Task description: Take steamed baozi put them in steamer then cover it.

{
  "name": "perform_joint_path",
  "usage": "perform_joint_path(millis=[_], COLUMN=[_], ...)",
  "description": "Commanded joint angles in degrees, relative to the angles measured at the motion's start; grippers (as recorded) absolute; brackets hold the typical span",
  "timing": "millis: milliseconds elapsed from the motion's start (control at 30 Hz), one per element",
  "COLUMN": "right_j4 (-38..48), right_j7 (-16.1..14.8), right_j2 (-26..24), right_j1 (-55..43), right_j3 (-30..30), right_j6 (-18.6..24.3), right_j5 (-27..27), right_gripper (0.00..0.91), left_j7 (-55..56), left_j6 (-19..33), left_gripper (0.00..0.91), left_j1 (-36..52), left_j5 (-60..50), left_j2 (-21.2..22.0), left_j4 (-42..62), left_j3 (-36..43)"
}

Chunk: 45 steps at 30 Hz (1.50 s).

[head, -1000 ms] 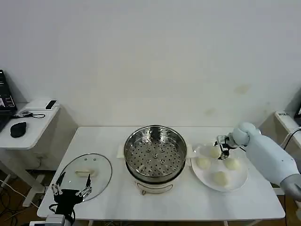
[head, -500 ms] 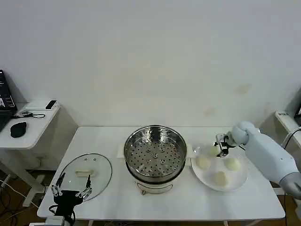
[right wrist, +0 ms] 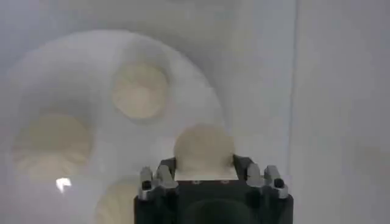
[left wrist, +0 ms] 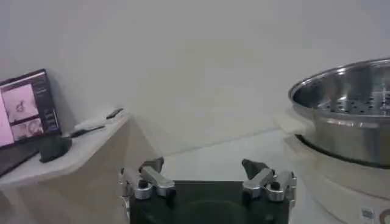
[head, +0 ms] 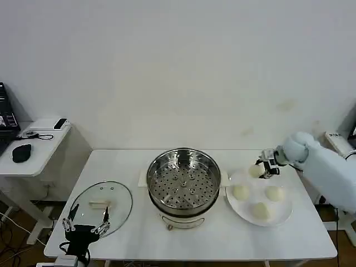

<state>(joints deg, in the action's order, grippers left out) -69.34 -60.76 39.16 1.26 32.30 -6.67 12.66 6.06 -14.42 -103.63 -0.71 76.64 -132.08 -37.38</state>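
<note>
So the baozi [head: 255, 171] in play is the one the right pincer [head: 263, 168] has between its fingers, up over the far edge of the white plate [head: 281, 213]. In the right wrist view that bun [right wrist: 203, 148] sits snug between the two fingers, which are closed in on its sides. I'd say it's lifted clear of the plate, but honestly from these angles I can't swear it isn't touching the rim.

Three more buns [head: 240, 192] are on the plate, spread apart from each other.

The bit that matters for the next move: the steamer [head: 183, 186] is toward the robot's left of the held bun, right next door to the plate, mid-surface. Its perforated tray is bare, no buns in yet. So my read is a sideways carry over the steel rim, then a drop onto the tray. The right arm is clearly the nearer one for this.

The glass cover [head: 102, 201] lies flat on the surface [head: 222, 239] on the other side of the steamer, well apart from the buns. The left pincer [head: 84, 225] hangs just beside it at the near edge, fingers spread and empty, basically parked.
</note>
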Motion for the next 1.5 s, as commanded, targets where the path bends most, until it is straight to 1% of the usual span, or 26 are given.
perform_joint_path(millis=[33, 100, 167, 233, 267, 367, 433, 500, 700, 800, 867, 1000, 1133, 1333, 1367, 1500], right_j4=[-9.4, -9.8, -10.1, -10.5, -11.1, -12.2, -12.8, -13.0, -13.3, -12.7, -12.0, -10.2, -7.7, -5.2, -4.5, -2.9], right_j7=[-1.3, -1.0, -0.2, 0.5, 1.4, 2.3, 2.7, 3.0, 3.4, 2.9, 3.0, 2.8, 3.3, 4.7, 5.0, 5.7], right_j2=[-5.2, -3.8, -2.3, -1.1, 0.5, 4.1, 7.4, 9.4, 14.8, 17.4, 19.0, 20.9, 22.8, 24.3, 24.8, 25.9], right_j1=[-12.7, -17.6, -20.4, -22.4, -24.8, -28.6, -30.3, -31.0, -31.6, -31.6, -31.4, -30.3, -27.9, -25.9, -25.6, -24.7], right_j3=[6.8, 11.6, 14.2, 16.3, 18.8, 22.2, 24.4, 26.3, 30.5, 31.8, 32.9, 34.3, 34.6, 35.6, 35.6, 35.5], right_j6=[-2.2, -2.4, -2.3, -2.3, -2.4, -2.0, -1.3, -1.0, 2.4, 4.5, 8.1, 12.9, 16.0, 20.9, 21.9, 23.2], right_j5=[-9.9, -11.4, -11.5, -12.8, -14.4, -16.2, -17.2, -18.6, -19.8, -18.5, -16.3, -13.1, -8.5, -4.5, -3.2, -1.6], right_gripper=[0.645, 0.645, 0.645, 0.645, 0.645, 0.645, 0.645, 0.645, 0.645, 0.645, 0.645, 0.645, 0.645, 0.655, 0.655, 0.655], left_j7=[0.1, 0.1, 0.1, 0.4, 0.5, 0.5, 0.5, 0.8, 1.0, 0.9, 0.9, 1.0, 1.1, 0.9, 0.9, 1.0], left_j6=[0.0, -0.1, -0.2, -0.1, -0.1, -0.1, -0.1, 0.0, 0.1, 0.1, 0.3, 0.3, 0.2, 0.1, 0.1, 0.1], left_gripper=[0.907, 0.907, 0.907, 0.907, 0.907, 0.907, 0.907, 0.907, 0.907, 0.907, 0.907, 0.907, 0.907, 0.907, 0.907, 0.907], left_j1=[0.0, 0.4, 0.7, 0.8, 1.1, 1.4, 1.8, 1.9, 2.3, 2.0, 1.8, 1.8, 2.2, 2.4, 2.5, 2.7], left_j5=[0.1, 0.4, 1.0, 1.5, 1.5, 1.8, 2.1, 2.3, 1.6, 1.6, 1.7, 2.1, 2.5, 2.7, 2.7, 2.7], left_j2=[-0.8, -1.4, -1.8, -1.9, -1.9, -2.1, -2.3, -2.4, -1.9, -2.0, -2.0, -1.9, -2.0, -2.3, -2.3, -2.1], left_j4=[-0.1, -0.1, -0.1, 0.2, 0.4, 0.7, 1.1, 1.2, 1.2, 0.9, 0.9, 1.2, 1.3, 1.2, 1.4, 1.3], left_j3=[0.2, -0.1, -0.5, -0.6, -0.6, -0.4, -0.4, -0.4, -0.3, -0.6, -1.0, -1.9, -2.4, -2.8, -2.8, -2.6])
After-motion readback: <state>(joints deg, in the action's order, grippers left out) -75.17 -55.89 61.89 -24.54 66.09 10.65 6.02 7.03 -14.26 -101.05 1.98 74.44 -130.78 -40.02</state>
